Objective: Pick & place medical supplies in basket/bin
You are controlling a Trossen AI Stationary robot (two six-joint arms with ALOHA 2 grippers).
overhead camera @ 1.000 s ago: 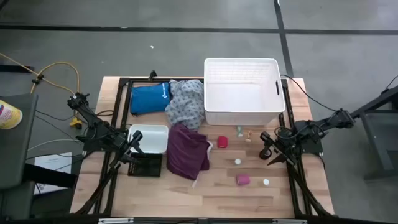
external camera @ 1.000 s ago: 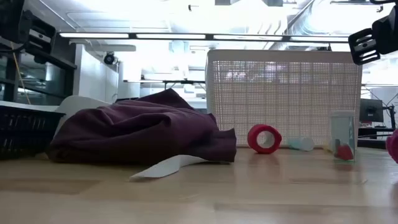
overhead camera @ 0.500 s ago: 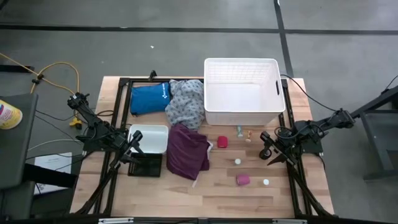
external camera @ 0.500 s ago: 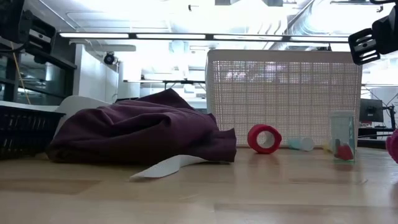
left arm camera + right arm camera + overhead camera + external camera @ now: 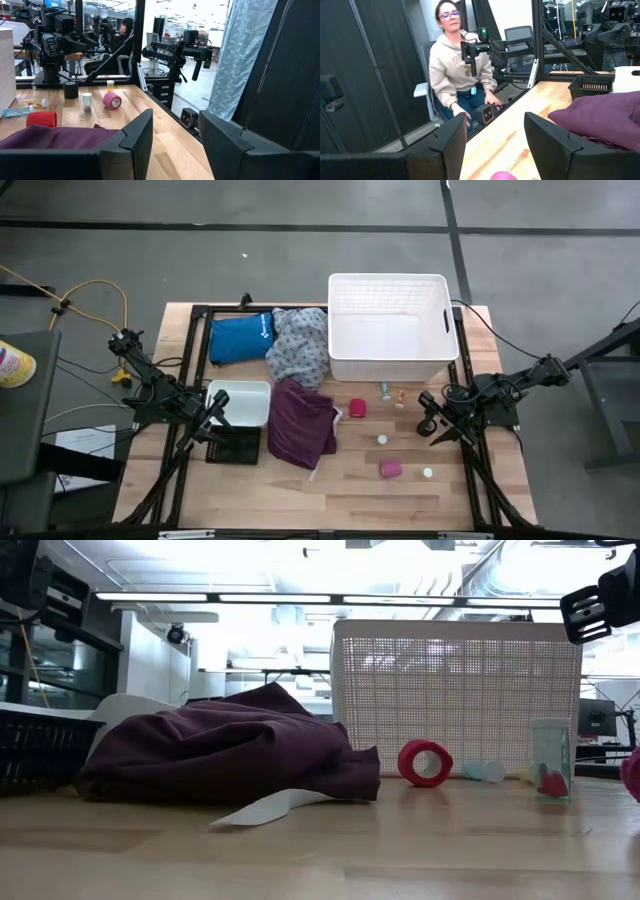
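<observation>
We find the white lattice basket standing at the far edge of the table, its inside bare so far as the high view shows. Taking this basket as our landmark: the grey-patterned garment lies against its left wall, and the maroon garment lies crumpled in front of that wall's near corner. A red roll stands just in front of the basket, and a pink roll lies farther out toward the table's near edge. Tiny vials sit close to the basket's front wall; two white round pieces lie between the rolls and beyond; their detail is too small to read.

The left gripper hangs over the small white tray and black mesh crate, well left of the basket, its fingers parted and holding nothing. The right gripper hangs near the basket's right front corner, fingers likewise parted and empty.

In the low view the maroon garment hides the tray's lower part, and the pink roll is cut off at the frame edge.
</observation>
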